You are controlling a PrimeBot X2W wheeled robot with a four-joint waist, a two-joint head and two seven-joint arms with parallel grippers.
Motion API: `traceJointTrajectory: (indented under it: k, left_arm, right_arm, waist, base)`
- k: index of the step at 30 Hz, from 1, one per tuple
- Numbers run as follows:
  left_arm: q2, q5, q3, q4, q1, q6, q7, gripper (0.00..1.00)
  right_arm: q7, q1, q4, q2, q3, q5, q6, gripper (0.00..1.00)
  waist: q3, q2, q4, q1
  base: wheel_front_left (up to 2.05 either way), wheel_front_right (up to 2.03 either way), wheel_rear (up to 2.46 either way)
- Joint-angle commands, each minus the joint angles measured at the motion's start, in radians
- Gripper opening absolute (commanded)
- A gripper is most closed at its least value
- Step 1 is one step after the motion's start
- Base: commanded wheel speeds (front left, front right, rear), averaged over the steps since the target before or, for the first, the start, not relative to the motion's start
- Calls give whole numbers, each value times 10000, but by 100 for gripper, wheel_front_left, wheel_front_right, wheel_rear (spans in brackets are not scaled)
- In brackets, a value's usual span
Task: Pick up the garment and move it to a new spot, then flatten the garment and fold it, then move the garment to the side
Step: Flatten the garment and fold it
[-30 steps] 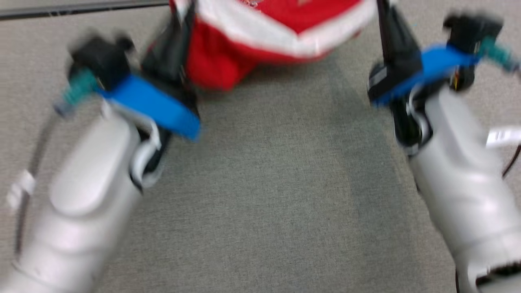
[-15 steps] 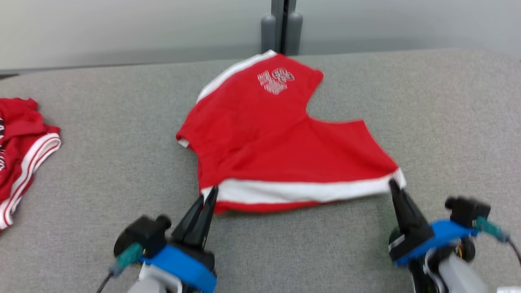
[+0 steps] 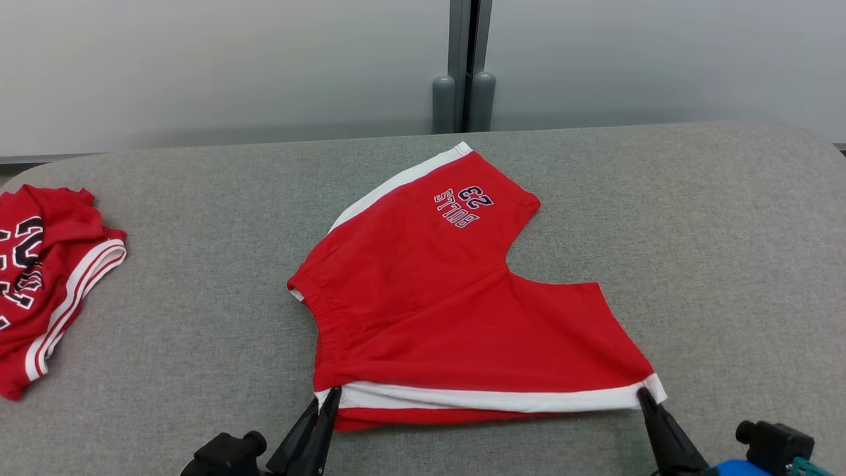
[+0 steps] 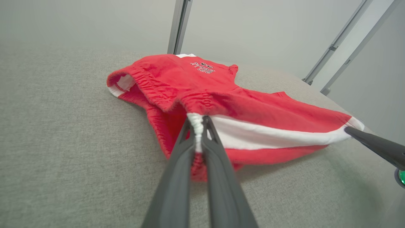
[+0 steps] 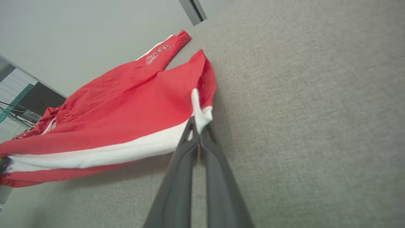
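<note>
Shorts (image 3: 449, 317) lowered, spread; left claw (image 3: 330, 395), right claw (image 3: 642, 395) clamped.

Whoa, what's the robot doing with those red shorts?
The robot is holding a pair of red shorts on a grey padded table. Its left end effector is shut on the waistband corner. Its right end effector is shut on the leg-hem corner. The white-striped side is stretched between them, lifted a little. The rest of the shorts lies spread on the table. Another red garment sits crumpled at the table's left end.
</note>
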Motion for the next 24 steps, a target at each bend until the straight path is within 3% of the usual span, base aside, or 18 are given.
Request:
traceJointTrajectory:
  k: [1,7,12,24]
  left_arm:
    - [-8,56,40,-96,-62,-15,-29,0]
    - [-207,137,126,-219,-751,-15,-29,0]
    - [-332,213,87,-206,-1761,-15,-29,0]
    - [-986,-122,716,780,-4533,-15,-29,0]
  right_arm:
    - [102,40,-274,50,-248,-159,2,0]
    - [513,-1474,-206,219,-453,-484,3,0]
    - [494,-3763,585,235,-332,-646,3,0]
    - [572,-9497,4771,177,-133,-1149,2,0]
  waist:
    - [12,3,16,1]
    - [346,3,-5,1]
    - [872,3,261,1]
    - [2795,3,1317,1]
  base:
    - [0,0,0]
    - [0,0,0]
    - [0,0,0]
    - [0,0,0]
